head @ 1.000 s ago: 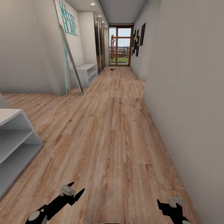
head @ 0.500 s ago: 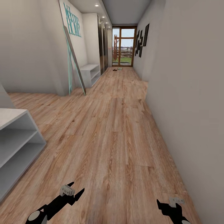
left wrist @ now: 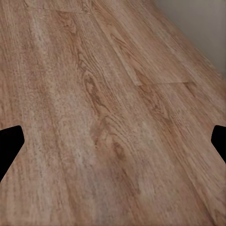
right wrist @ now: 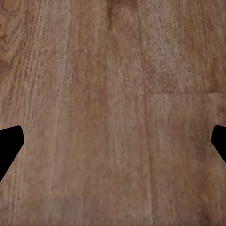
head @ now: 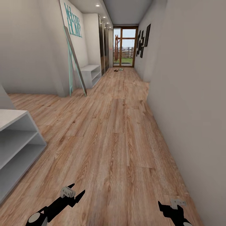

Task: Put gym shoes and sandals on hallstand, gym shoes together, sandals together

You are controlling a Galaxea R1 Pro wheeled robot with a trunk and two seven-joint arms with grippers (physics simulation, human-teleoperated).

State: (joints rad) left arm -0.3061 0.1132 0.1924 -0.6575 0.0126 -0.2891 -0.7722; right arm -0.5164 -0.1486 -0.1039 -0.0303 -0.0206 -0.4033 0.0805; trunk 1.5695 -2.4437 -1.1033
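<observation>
Nothing has shifted since half a second ago: your head view, both arms and every fixture hold the same places; the pan seen a second ago has ended.

Your light brown wood-grain plank corridor floor (head: 116, 125) runs from the robot to a wood-framed glazed door (head: 125, 47) at the far end. A plain grey-white wall (head: 191, 94) bounds your right side.

A light-grey open-shelf unit (head: 15, 147) stands near your left arm. A second light-grey low shelf unit (head: 91, 73) sits well down the corridor on the left, beside a tall teal-framed leaning panel (head: 73, 59).

Your left gripper (head: 74, 191) and right gripper (head: 169, 205) hang low above bare floor, jaws spread, holding nothing. Each wrist view shows both black fingertips (left wrist: 9, 141) (right wrist: 9, 143) wide apart over planks.

Small dark and pale shapes (head: 118, 69), the shoes, lie on the floor just before the door; too small for you to tell sneakers from sandals.
</observation>
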